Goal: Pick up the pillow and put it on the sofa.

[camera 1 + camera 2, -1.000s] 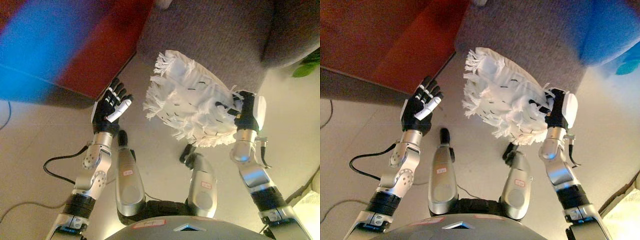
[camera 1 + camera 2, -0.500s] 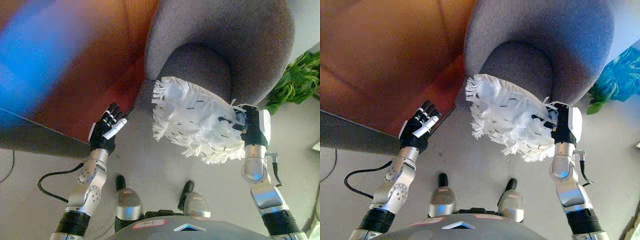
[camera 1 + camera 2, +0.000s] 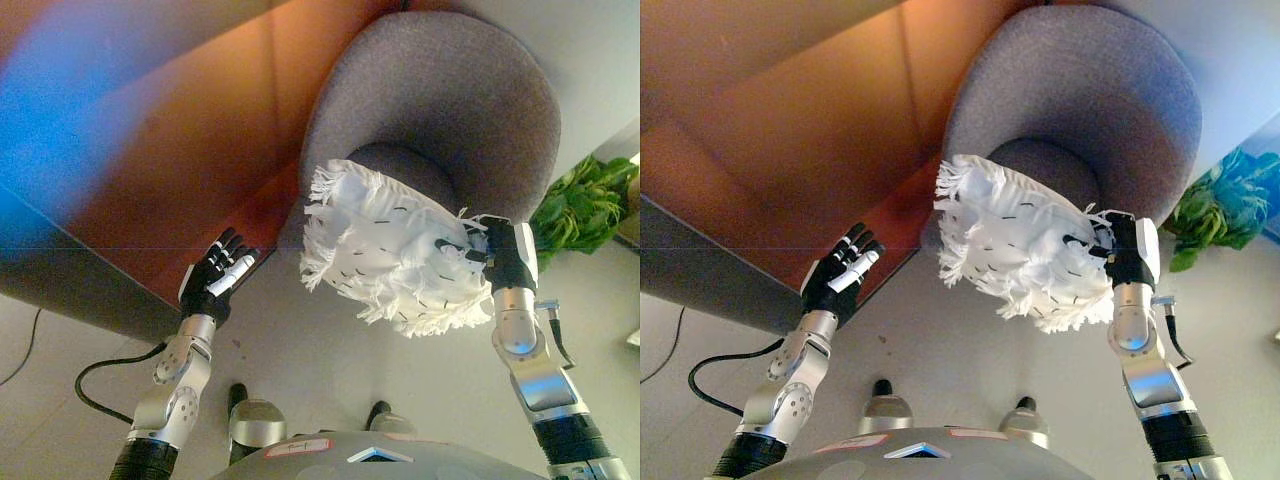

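Observation:
A white fringed pillow (image 3: 392, 245) with small dark marks hangs in the air in front of the grey round sofa chair (image 3: 440, 110). My right hand (image 3: 500, 258) is shut on the pillow's right edge and holds it up just before the chair's seat (image 3: 400, 168). My left hand (image 3: 215, 280) is open and empty, fingers straight, to the left of the pillow and apart from it. The same scene shows in the right eye view, with the pillow (image 3: 1025, 245), right hand (image 3: 1122, 255) and left hand (image 3: 837, 280).
A red-brown wooden cabinet (image 3: 180, 150) stands at the left, close beside the chair. A green leafy plant (image 3: 585, 205) stands to the chair's right. Pale floor (image 3: 310, 360) lies below.
The camera has tilted up, so more of the chair shows. My right hand has kept hold of the pillow and carried it nearer the seat. My left hand stays open.

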